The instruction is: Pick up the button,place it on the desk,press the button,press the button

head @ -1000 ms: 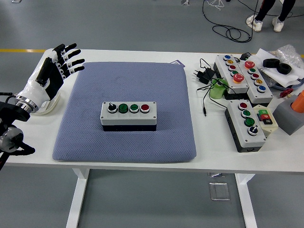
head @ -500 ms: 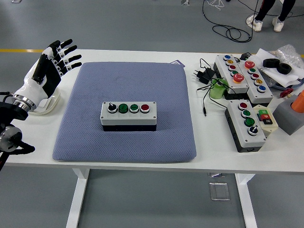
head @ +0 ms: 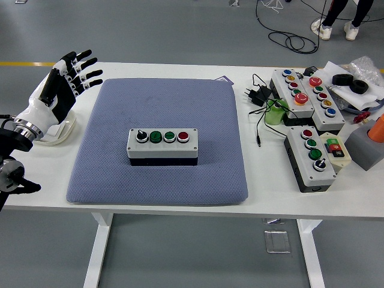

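left hand (head: 63, 84) spread, empty | button box (head: 162, 146) on mat (head: 159, 174)

The left hand (head: 60, 90) is raised at the left edge of the view on its black arm (head: 11, 156), white back of the hand showing, all five fingers (head: 84, 66) spread and extended toward the upper right, holding nothing.

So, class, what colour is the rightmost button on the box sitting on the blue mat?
Red; the rightmost button shows clearly in the head view.
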Available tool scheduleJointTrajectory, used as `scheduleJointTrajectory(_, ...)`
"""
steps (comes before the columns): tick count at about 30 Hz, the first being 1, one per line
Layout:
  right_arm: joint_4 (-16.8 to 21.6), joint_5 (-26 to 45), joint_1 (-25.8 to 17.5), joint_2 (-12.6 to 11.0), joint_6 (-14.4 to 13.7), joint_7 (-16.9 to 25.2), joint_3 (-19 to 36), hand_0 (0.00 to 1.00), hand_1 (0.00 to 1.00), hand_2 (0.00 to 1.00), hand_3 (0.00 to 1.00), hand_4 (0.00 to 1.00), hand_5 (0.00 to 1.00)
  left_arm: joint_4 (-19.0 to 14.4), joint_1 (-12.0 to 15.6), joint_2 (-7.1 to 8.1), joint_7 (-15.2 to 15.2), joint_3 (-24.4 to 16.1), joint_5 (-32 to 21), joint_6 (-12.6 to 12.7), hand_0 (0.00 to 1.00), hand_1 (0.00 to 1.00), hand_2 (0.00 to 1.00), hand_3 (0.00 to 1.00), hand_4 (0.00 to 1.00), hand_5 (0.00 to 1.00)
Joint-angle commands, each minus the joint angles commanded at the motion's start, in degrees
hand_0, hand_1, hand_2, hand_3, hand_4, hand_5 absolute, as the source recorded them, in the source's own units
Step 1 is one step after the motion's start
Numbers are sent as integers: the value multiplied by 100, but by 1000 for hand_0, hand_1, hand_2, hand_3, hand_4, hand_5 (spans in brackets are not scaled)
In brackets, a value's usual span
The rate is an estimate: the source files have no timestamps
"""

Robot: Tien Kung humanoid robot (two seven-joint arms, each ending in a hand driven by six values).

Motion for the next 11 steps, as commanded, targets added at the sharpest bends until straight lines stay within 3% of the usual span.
scheduleJointTrajectory(11, 0, -5, 16, -7, 10, 1, -1, 643, 474, 615, 567, 312, 240, 41, 5, -30, 14, -54, -11, -34, 791, 832, 914, 918, 565, 998)
